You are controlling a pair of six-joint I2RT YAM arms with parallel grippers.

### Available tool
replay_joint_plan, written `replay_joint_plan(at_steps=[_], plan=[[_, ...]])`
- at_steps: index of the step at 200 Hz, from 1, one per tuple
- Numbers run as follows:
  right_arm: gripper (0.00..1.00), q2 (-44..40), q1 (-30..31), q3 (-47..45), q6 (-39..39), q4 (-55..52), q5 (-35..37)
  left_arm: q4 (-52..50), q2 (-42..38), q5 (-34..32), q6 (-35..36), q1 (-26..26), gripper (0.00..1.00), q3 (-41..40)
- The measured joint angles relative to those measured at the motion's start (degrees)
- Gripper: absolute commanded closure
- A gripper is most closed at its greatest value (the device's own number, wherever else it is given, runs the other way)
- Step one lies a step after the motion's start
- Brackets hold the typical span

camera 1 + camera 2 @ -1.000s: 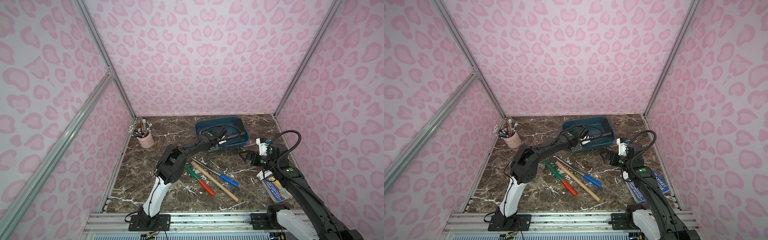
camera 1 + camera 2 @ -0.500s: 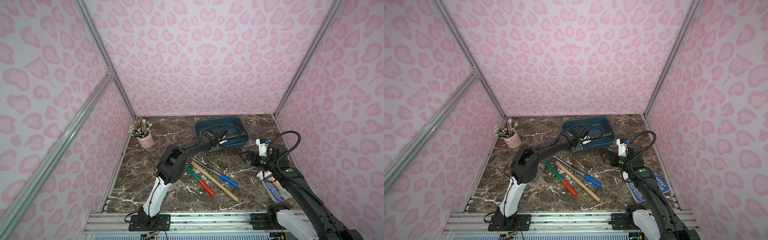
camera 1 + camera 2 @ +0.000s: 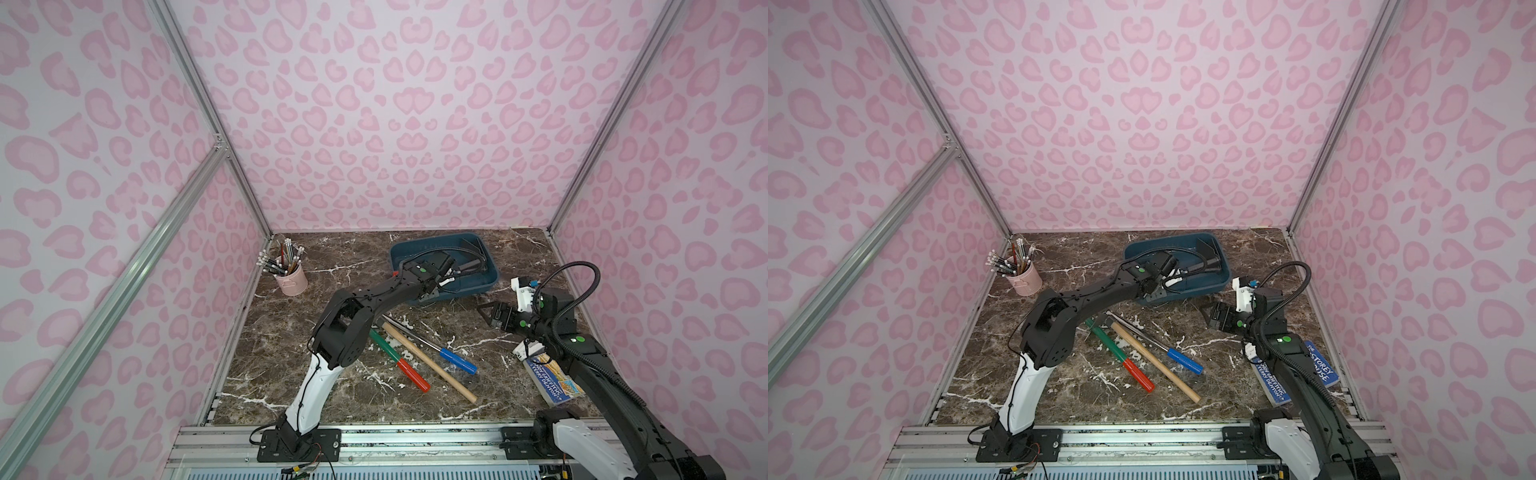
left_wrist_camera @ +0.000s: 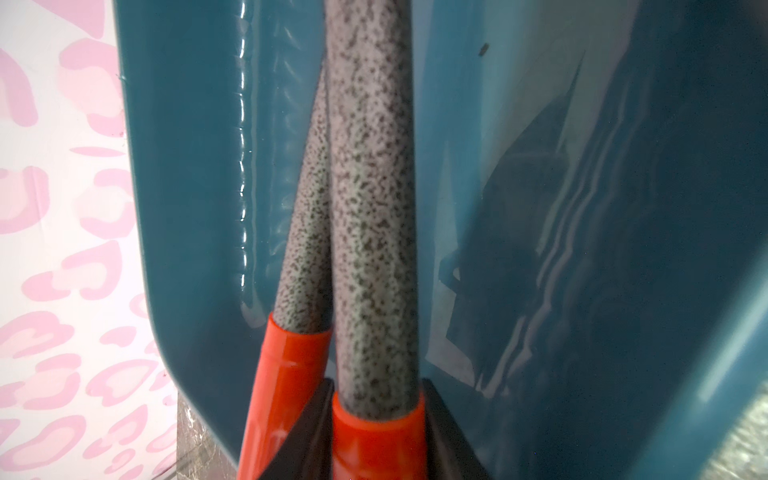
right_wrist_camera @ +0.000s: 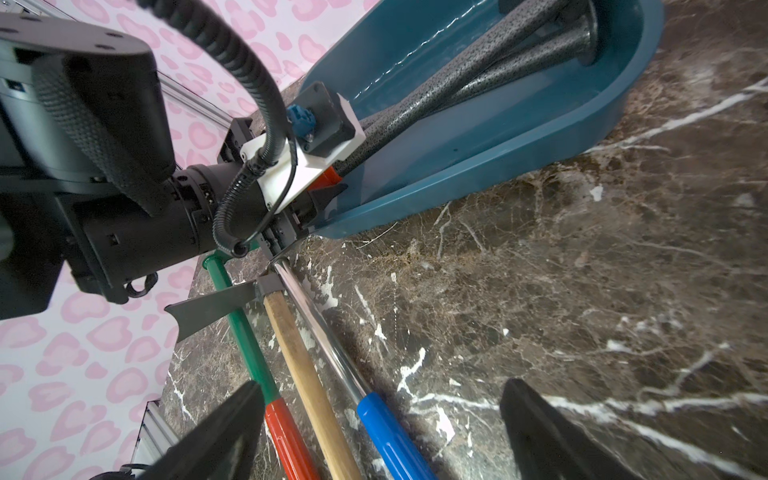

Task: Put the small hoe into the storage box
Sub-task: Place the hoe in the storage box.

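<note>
The storage box [image 3: 486, 283] [image 3: 1224, 275], a shallow dark teal tray, stands at the back middle of the marble table. My left gripper [image 4: 377, 395] [image 5: 328, 189] reaches in over the near rim. It is shut on the orange grip of the small hoe [image 4: 374, 208] [image 3: 468, 266], and both fingers press the grip's sides. The hoe's speckled grey shaft lies along the box floor [image 4: 540, 124], and its head at the far end is unclear. A second orange-handled tool [image 4: 305, 232] lies beside it. My right gripper [image 3: 485, 313] [image 5: 380, 384] hovers open and holds nothing, to the right in front of the box.
Three long tools lie side by side in front of the box: a green and red one [image 3: 395, 358], a wooden-handled one [image 3: 428, 362] with a dark flat blade [image 5: 212, 307], and a chrome one with a blue grip [image 3: 457, 360]. A pink pencil cup [image 3: 292, 280] stands back left. A book [image 3: 552, 380] lies under the right arm.
</note>
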Motion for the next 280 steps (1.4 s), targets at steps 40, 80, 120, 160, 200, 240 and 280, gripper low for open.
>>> replay_joint_plan(at_steps=[40,80,120,160,200,240,280], plan=[[0.07,0.35,0.00,0.00,0.00,0.46,-0.57,0.04,-1.31,-0.55,-0.26,-0.02,0.52,0.46],[0.07,1.22,0.00,0.02,0.02,0.90,-0.63,0.20,-2.71,-0.92,-0.85,-0.02,0.48,0.46],[0.06,1.46,0.04,0.02,0.22,1.66,-0.63,0.37,-3.37,-1.18,-1.84,-0.09,0.35,0.24],[0.06,1.49,0.17,0.02,0.13,1.73,-0.55,0.79,-5.53,-1.14,-3.87,-0.26,0.25,-0.57],[0.05,2.19,1.51,0.02,-0.04,2.19,-0.22,1.31,-6.62,-1.14,-5.66,-0.70,0.07,-2.47],[0.04,3.21,5.16,0.11,-0.13,2.25,1.60,1.70,-9.22,-1.07,-9.42,-0.70,0.04,-3.91],[0.04,4.00,8.15,0.13,-0.79,2.54,3.26,1.99,-12.68,-0.59,-14.49,-0.66,0.04,-5.84]])
